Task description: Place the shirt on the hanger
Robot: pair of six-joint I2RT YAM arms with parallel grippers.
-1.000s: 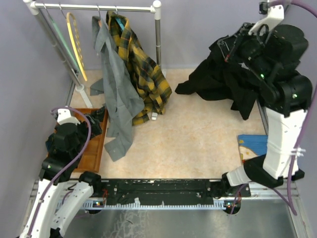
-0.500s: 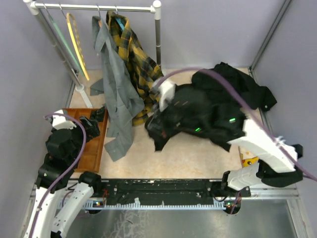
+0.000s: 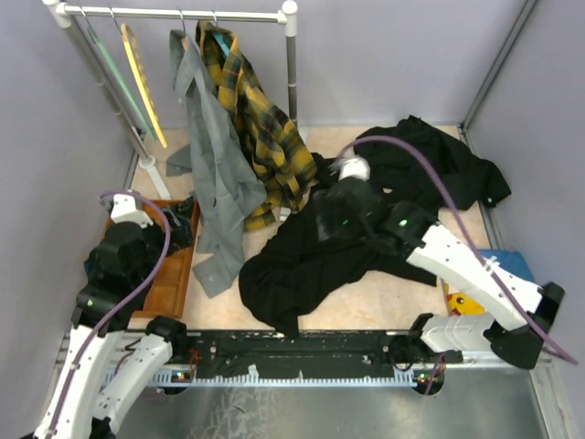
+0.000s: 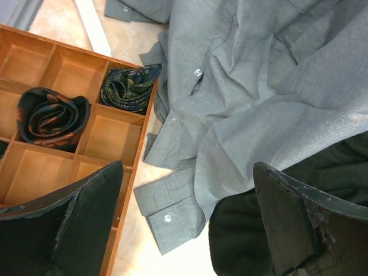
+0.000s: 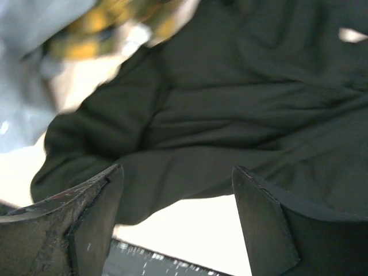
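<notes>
The black shirt (image 3: pixel 297 265) lies crumpled across the middle of the table, its lower end near the front edge. My right gripper (image 3: pixel 322 227) is moving fast well above it, open and holding nothing. In the right wrist view the shirt (image 5: pixel 230 126) fills the space beyond the open right gripper (image 5: pixel 178 213). The yellow hanger (image 3: pixel 142 87) hangs bare on the rail at the back left. My left gripper (image 3: pixel 169 233) is open over the wooden tray (image 3: pixel 175 279). In the left wrist view the left gripper (image 4: pixel 184 224) frames a grey cuff and an edge of the shirt (image 4: pixel 241 236).
A grey shirt (image 3: pixel 215 174) and a yellow-and-black plaid shirt (image 3: pixel 265 137) hang from the rail (image 3: pixel 183 13) beside a pale green hanger (image 3: pixel 102 69). The rest of the black shirt (image 3: pixel 439 165) lies at the back right. The tray (image 4: pixel 63 75) holds rolled ties (image 4: pixel 52 118). A blue object (image 3: pixel 512 265) sits at the right.
My right arm swung part of the black shirt from the back right to the table's middle, then the gripper opened and the shirt dropped flat. The left arm barely moved.
</notes>
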